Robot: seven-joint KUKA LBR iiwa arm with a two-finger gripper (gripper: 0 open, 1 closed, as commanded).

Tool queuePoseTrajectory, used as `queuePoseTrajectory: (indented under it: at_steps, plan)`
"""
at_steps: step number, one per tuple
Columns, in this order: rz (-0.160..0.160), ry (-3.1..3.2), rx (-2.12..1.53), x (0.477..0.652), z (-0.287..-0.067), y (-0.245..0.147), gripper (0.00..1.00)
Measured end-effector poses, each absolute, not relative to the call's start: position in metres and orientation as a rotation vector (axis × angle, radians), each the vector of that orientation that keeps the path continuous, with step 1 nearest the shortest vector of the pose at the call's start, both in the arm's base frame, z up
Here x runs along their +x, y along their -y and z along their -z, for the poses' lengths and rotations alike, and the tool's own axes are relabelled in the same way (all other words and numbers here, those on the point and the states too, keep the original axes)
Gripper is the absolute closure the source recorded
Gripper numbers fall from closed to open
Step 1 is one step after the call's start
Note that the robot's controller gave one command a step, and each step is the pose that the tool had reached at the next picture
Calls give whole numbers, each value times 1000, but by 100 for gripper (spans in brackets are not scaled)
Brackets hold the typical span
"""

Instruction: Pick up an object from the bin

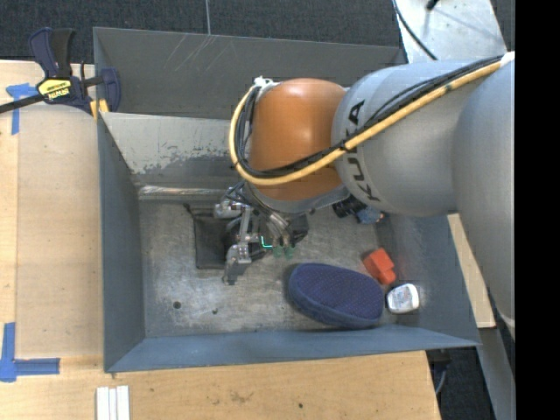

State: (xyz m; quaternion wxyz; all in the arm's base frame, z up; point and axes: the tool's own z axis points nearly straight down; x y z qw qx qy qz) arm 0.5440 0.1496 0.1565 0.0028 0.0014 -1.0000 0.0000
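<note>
My gripper (249, 256) sits low near the bin floor, fingers apart w/ nothing btwn, ready to straddle something. Nearest thing: dark flat slab (208, 239), just left. Blue oval pad (337, 294) lies lower right.

Silver-grey arm (420, 147), black KUKA lettering (352, 143); orange dome cover (293, 129); yellow and black cables (411, 108); small metal hand (245, 250).

1 cam, set above the bin (118, 234), looks down at slight angle, fairly close; my arm (420, 138) enters frame from right.
</note>
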Motion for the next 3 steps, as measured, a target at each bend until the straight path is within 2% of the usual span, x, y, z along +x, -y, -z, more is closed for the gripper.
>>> queuePoseTrajectory:
  at_steps: [1,2,3]
  plan:
    - [14,3167,35,569,-82,-102,0]
    - [11,3166,33,569,-84,-102,100]
    - [0,3076,646,558,-222,-121,100]
